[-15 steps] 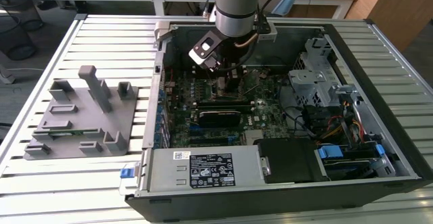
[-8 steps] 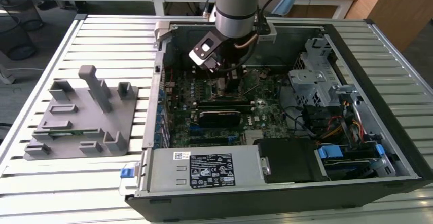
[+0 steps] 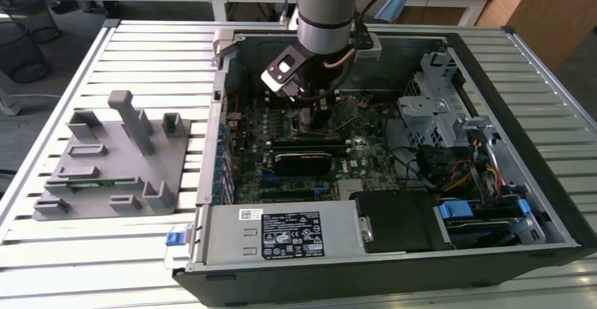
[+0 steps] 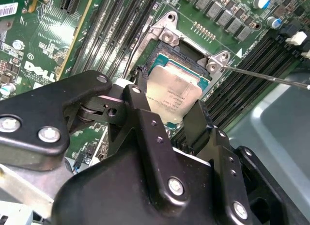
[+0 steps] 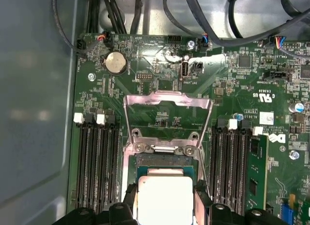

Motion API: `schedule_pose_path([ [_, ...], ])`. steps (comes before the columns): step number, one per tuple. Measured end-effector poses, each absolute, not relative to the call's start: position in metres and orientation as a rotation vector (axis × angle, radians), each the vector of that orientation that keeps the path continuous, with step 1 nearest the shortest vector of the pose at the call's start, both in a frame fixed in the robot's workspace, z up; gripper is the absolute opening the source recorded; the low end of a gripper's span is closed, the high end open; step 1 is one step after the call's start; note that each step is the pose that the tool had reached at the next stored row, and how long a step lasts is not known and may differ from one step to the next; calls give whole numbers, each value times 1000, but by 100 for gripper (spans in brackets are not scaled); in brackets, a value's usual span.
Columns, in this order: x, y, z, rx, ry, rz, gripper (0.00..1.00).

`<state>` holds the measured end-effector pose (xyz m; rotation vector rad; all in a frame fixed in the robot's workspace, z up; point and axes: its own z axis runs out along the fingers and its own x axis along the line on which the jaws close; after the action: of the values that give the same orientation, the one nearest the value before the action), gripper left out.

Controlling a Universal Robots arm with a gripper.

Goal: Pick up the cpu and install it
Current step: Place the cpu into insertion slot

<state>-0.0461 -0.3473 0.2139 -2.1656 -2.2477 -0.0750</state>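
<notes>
Jaws of the gripper (image 4: 172, 96) are seen clamped on the cpu (image 4: 173, 91), with one black finger (image 4: 145, 113) pressed against each of two opposite edges. The cpu is held flat, silver lid up, directly over the open socket (image 5: 164, 163) of the green motherboard (image 5: 232, 74). Whether it is already seated or held just clear cannot be told. In the first wrist view the socket's metal load plate (image 5: 167, 101) is shown swung open, and banks of black memory slots (image 5: 94, 162) are laid out on either side (a green memory stick (image 5: 255, 171) is fitted in one of them). In the exterior view the arm (image 3: 326, 15) is seen extended down into the opened computer case (image 3: 522, 71). The case is laid on a slatted table (image 3: 56, 253), and a grey fixture (image 3: 112, 162) is placed beside it at the exterior view's left.
</notes>
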Motion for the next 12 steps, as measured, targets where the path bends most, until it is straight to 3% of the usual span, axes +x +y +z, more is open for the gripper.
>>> schedule_pose_path([
  [12, -45, -343, 207, -2209, -2207, -75, 54],
])
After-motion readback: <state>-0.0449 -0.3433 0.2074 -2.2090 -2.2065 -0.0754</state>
